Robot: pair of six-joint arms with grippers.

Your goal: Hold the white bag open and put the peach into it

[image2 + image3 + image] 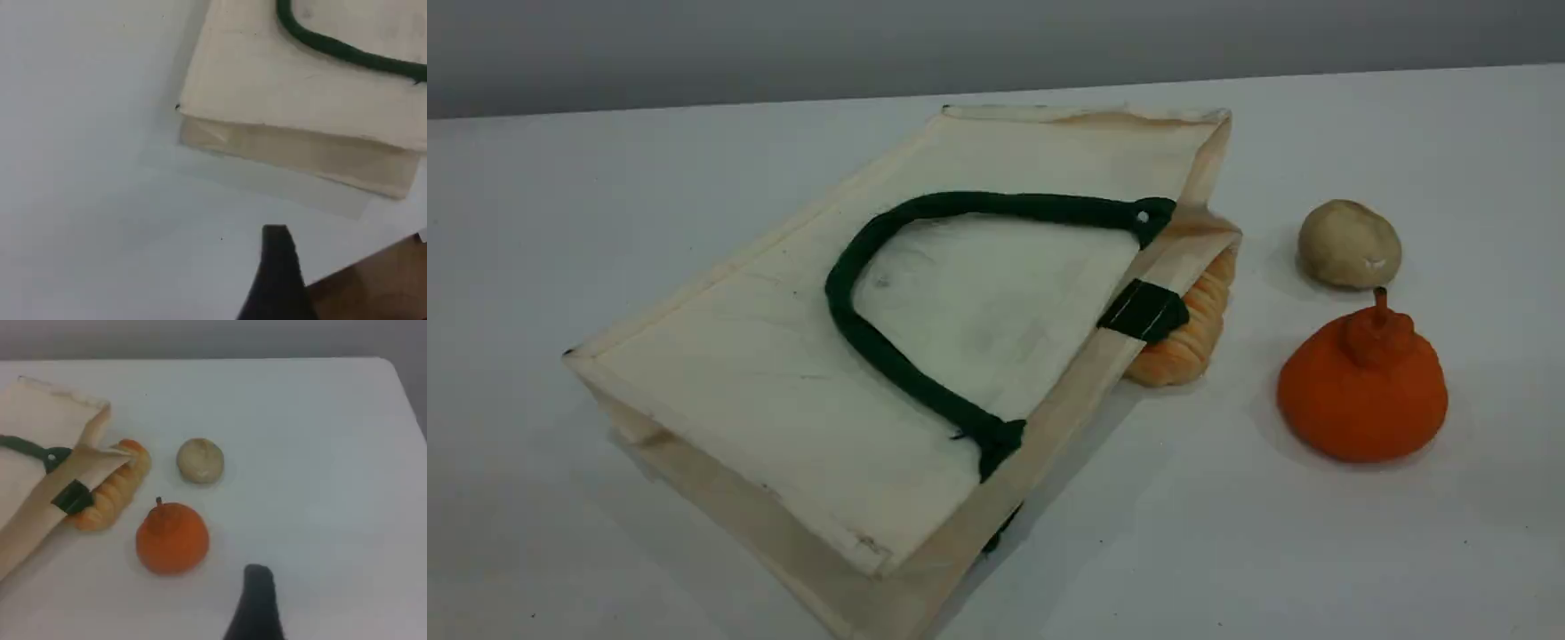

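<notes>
White bag (pixel 800 373) is lying flat on its side, mouth facing the loose items and barely gaping; a ribbed orange piece (pixel 1183 342) is sitting in the opening. No peach is showing in any view: only the beige lump (pixel 1348 243) and orange stemmed fruit (pixel 1362 391) beside the mouth. Risk: the robot grabbing the wrong item. Left gripper (pixel 280 267) and right gripper (pixel 257 600) are hanging closed, holding nothing. Green handle (pixel 889 267) is lying flat, so it's likely awkward to pinch.
</notes>
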